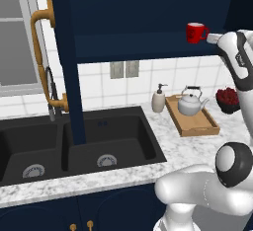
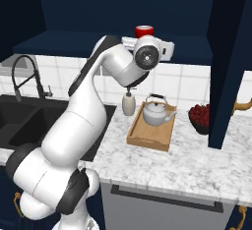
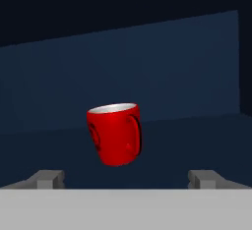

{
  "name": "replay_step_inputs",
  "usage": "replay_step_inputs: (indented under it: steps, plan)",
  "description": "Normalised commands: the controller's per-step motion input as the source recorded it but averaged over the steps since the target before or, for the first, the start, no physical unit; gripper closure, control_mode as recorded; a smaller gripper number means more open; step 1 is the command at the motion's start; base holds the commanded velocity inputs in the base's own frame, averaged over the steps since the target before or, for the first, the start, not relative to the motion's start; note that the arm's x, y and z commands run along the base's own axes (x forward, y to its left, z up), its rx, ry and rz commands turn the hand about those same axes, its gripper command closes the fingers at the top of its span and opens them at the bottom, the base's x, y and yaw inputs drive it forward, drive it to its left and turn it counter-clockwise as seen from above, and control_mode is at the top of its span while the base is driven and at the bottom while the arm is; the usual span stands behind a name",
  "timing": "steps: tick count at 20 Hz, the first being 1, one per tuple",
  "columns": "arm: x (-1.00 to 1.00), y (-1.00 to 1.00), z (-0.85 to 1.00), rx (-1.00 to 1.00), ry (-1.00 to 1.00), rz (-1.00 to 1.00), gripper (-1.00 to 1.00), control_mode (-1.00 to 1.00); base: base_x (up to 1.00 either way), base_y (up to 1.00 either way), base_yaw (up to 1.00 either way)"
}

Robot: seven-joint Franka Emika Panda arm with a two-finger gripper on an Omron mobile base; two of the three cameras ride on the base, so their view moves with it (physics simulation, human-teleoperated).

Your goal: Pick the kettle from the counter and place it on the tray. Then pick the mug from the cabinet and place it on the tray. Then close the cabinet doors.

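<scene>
The kettle (image 1: 191,102) already sits on the tray (image 1: 200,126), toward its far end, so the first part of the task looks done. The tray lies on the bench (image 1: 148,168) to the right of the sink (image 1: 74,146), between a soap bottle (image 1: 158,99) on its left and a bowl of red fruit (image 1: 227,98) on its right.

The mug (image 3: 114,133) still stands on the shelf of the cabinet (image 1: 148,13), upright, with its handle turned toward the right in the hand view. Both cabinet doors (image 1: 66,57) stand open. By my reading, the mug has yet to be lifted and carried to the tray, and the doors have yet to be closed.

The pincer (image 3: 127,179) is released, its two fingertips (image 3: 48,179) spread wide, wider than the mug. It holds nothing and touches nothing; the mug lies ahead of it, centred between the tips but still clear of them.
</scene>
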Motion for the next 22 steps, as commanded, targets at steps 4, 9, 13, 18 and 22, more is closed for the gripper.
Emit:
replay_step_inputs:
  steps: [4, 9, 13, 18, 22]
  plan:
    - [0.34, -0.01, 0.00, -0.03, 0.00, 0.04, -1.00, -1.00, 0.00, 0.00, 0.00]
    - [0.44, 0.00, 0.00, -0.09, 0.00, 0.03, -1.00, -1.00, 0.00, 0.00, 0.00]
    - [0.39, 0.00, 0.00, -0.08, 0.00, 0.04, -1.00, -1.00, 0.00, 0.00, 0.00]
    - [0.27, 0.00, -0.02, -0.03, 0.00, 0.04, -1.00, -1.00, 0.00, 0.00, 0.00]
    - [0.27, 0.00, -0.06, 0.00, 0.00, 0.09, -1.00, -1.00, 0.00, 0.00, 0.00]
